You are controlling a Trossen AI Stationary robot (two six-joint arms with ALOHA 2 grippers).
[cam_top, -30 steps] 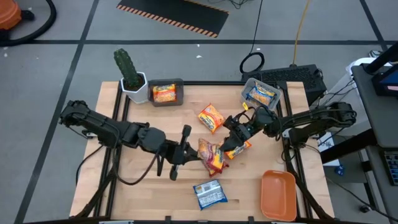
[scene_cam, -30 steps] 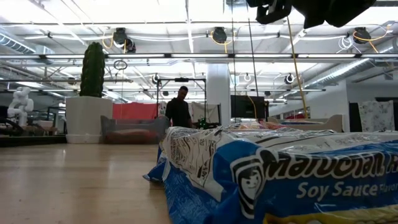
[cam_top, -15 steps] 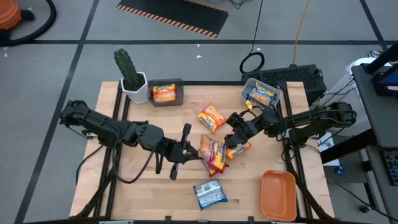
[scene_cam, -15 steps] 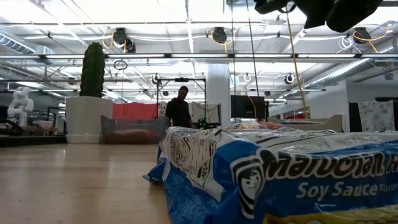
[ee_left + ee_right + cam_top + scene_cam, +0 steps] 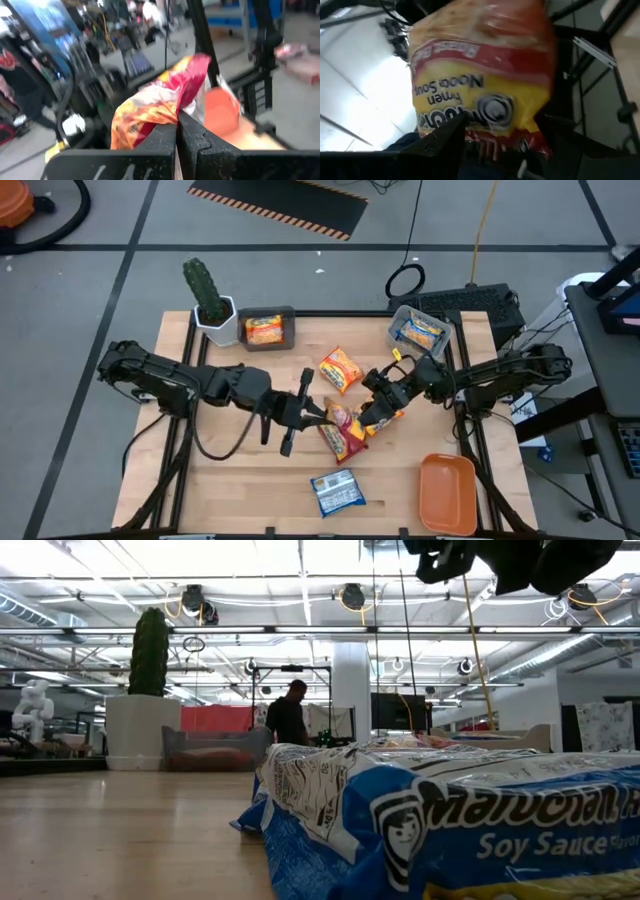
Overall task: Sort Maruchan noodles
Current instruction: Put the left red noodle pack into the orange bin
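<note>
1. My left pincer [image 5: 322, 416] is clenched on the edge of a dark red-brown crinkly plastic noodle packet [image 5: 340, 431], near the middle of the wooden worktop [image 5: 230, 480]. In the left wrist view the two dark fingers [image 5: 165, 142] are pressed together with the packet's seam between them.
2. My right pincer [image 5: 372, 408] is at the same red-brown crinkly noodle packet [image 5: 384, 419]. The fingers stand fairly wide around it, and the packet fills the right wrist view.
3. There is only one held packet, in the air between the two pincers.
4. The grip of the left pincer is only on a thin edge, so I judge that the packet can slip or swing; a slow move is better.
5. Other packets: two orange-yellow packets lie loose on the worktop, one blue-white packet [image 5: 336, 491] lies near the front edge, one orange-yellow is in the dark grey bin [image 5: 288, 328], and one is in the clear bin [image 5: 442, 326].
6. An empty orange plastic tray [image 5: 447, 491] is at the front right corner. A green cactus in a white pot [image 5: 212, 302] stands beside the grey bin, so the left arm should pass clear of it.
</note>
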